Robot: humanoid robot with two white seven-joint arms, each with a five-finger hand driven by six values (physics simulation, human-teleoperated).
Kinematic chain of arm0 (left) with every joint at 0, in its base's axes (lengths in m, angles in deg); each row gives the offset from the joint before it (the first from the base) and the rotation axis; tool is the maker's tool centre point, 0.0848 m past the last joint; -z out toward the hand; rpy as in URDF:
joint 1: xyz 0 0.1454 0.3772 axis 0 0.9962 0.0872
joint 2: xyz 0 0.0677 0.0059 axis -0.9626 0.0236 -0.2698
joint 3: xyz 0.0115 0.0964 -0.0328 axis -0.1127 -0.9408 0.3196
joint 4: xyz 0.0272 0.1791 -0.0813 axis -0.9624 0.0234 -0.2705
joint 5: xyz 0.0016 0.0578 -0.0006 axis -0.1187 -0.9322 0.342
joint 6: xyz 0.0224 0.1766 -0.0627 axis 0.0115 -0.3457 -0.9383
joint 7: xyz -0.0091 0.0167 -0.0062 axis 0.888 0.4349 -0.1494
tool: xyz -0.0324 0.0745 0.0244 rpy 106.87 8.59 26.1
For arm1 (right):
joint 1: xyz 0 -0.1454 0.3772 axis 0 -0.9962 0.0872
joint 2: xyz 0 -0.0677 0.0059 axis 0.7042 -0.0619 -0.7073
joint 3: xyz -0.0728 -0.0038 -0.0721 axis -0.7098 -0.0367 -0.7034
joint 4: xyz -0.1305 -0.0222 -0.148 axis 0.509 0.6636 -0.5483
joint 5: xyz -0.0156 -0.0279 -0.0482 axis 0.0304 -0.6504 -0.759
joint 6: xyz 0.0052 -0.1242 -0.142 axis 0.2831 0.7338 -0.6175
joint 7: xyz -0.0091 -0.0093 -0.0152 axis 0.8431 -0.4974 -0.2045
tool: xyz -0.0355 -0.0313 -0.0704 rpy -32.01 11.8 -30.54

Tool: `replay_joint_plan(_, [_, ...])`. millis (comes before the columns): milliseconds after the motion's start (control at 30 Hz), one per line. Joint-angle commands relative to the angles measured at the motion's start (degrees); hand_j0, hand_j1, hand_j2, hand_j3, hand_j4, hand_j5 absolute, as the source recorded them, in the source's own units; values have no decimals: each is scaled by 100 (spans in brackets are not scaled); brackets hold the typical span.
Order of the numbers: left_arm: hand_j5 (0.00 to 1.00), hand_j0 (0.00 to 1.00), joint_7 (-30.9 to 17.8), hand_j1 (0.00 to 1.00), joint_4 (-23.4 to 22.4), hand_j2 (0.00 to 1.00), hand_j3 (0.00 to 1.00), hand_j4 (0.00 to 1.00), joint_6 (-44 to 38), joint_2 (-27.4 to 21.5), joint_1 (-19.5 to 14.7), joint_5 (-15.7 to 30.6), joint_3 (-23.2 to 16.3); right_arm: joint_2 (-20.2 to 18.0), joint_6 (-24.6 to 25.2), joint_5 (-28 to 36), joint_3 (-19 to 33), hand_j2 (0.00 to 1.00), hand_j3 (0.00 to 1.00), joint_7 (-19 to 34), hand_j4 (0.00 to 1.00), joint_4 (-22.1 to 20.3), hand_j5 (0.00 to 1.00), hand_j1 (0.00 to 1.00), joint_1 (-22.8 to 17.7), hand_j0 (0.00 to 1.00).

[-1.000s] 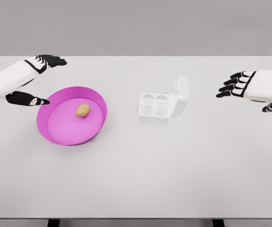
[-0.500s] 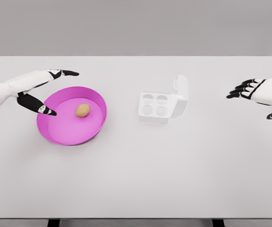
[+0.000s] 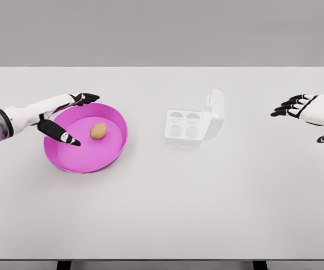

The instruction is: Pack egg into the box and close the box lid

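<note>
Left hand (image 3: 66,115) open, fingers spread over pink bowl's (image 3: 115,147) near rim; egg (image 3: 98,131) lies loose inside, just beyond the thumb tip. Best to bracket the egg low and close gently. Box (image 3: 184,127) well off past the egg, lid up, four cups unfilled. Right hand (image 3: 305,112) open, idle over surface (image 3: 167,208).

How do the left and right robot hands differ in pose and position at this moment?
The left robot hand reaches over the pink bowl, thumb and fingers spread either side of the egg; the right robot hand hovers over bare table, away from the open egg box. The left shows its forearm; the right is cut off at the picture's edge. Both are open and hold nothing.
</note>
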Motion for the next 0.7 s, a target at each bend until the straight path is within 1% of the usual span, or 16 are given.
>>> replay_joint_plan(0, [99, 99, 1, 99, -15, 99, 99, 99, -44, 125, 0, -273, -9, -5, 16, 21, 15, 100, 100, -3, 100, -17, 100, 100, -17, 100])
replay_joint_plan(33, [99, 99, 1, 99, -15, 99, 99, 99, -44, 152, 0, -300, -9, -5, 16, 21, 15, 100, 100, -3, 100, -8, 100, 100, -26, 100])
replay_joint_plan(67, [96, 96, 1, 96, -15, 96, 96, 96, -53, 178, 0, -379, -9, -5, 16, 21, 15, 100, 100, -3, 100, 9, 100, 100, -62, 100])
replay_joint_plan(133, [93, 93, 1, 93, -15, 93, 93, 93, -62, 257, 0, -432, -9, 30, 16, 21, 15, 100, 100, -3, 100, -35, 100, 100, -88, 100])
replay_joint_plan(167, [91, 91, 1, 91, -15, 91, 91, 91, -62, 310, 0, -581, 0, 30, 16, 30, 42, 100, 100, -3, 100, -35, 100, 100, -97, 100])
replay_joint_plan(233, [91, 91, 1, 91, -15, 91, 91, 91, -70, 477, 0, -818, 0, 48, 16, 30, 51, 100, 100, -3, 100, -35, 100, 100, -97, 100])
replay_joint_plan(333, [91, 91, 1, 91, -15, 91, 91, 91, -299, 547, 0, -871, 0, 57, 16, 30, 59, 100, 100, -3, 100, -35, 100, 100, -97, 100])
replay_joint_plan(433, [91, 91, 1, 91, -15, 91, 91, 91, -378, 714, 0, -1187, 9, 57, 16, 30, 59, 100, 100, -3, 100, -44, 100, 100, -97, 100])
replay_joint_plan(533, [91, 91, 1, 91, -15, 91, 91, 91, -431, 802, 9, -1319, 18, 66, 16, 30, 51, 100, 100, -3, 100, -43, 100, 100, -97, 100])
replay_joint_plan(600, [91, 91, 1, 91, -24, 91, 91, 91, -440, 960, 26, -1530, 44, 66, 16, 30, 59, 100, 100, -3, 100, -44, 100, 100, -97, 100])
replay_joint_plan(667, [91, 91, 1, 91, -24, 91, 91, 91, -457, 969, 26, -1548, 44, 66, 16, 30, 59, 100, 100, -3, 100, -44, 100, 100, -97, 100])
